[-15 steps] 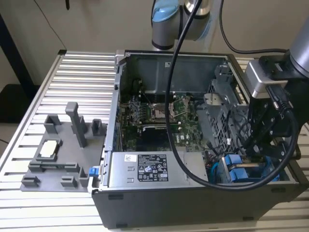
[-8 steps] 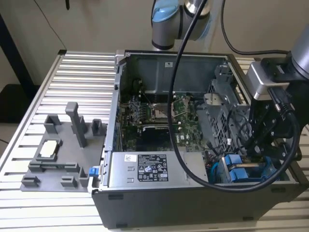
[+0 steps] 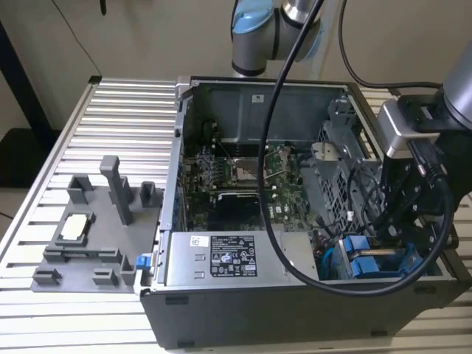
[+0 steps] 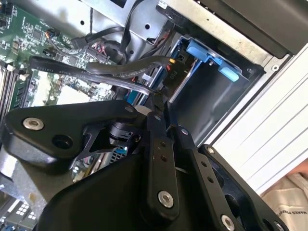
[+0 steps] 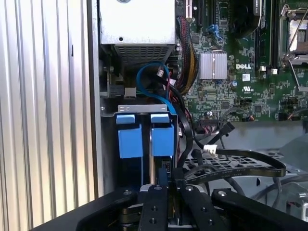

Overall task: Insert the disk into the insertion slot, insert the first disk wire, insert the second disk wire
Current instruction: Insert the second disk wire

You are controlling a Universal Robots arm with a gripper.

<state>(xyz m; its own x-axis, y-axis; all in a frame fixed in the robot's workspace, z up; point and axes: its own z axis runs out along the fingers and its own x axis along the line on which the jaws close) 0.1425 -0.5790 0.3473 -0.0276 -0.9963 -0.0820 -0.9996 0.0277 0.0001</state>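
The disk [image 5: 144, 137] sits inside the insertion slot [image 5: 144, 109] of the grey drive cage, and its two blue end tabs face outward. In the exterior view the blue frame [image 3: 361, 258] lies at the case's near corner on the view's right. My gripper [image 5: 167, 177] reaches down into the case right at the disk's end. Its fingers are drawn close together on the connector of a flat black disk wire [image 5: 240, 166]. In the second wrist view the same wire [image 4: 115, 70] runs into the fingertips [image 4: 155, 98] beside the blue frame [image 4: 207, 52].
The grey labelled power-supply box [image 3: 221, 258] lies along the case's near wall. The green motherboard [image 3: 236, 177] fills the case floor, with loose black and blue cables [image 5: 154, 82] next to the cage. A grey fixture tray with upright posts [image 3: 96, 236] stands on the ribbed table at the exterior view's left.
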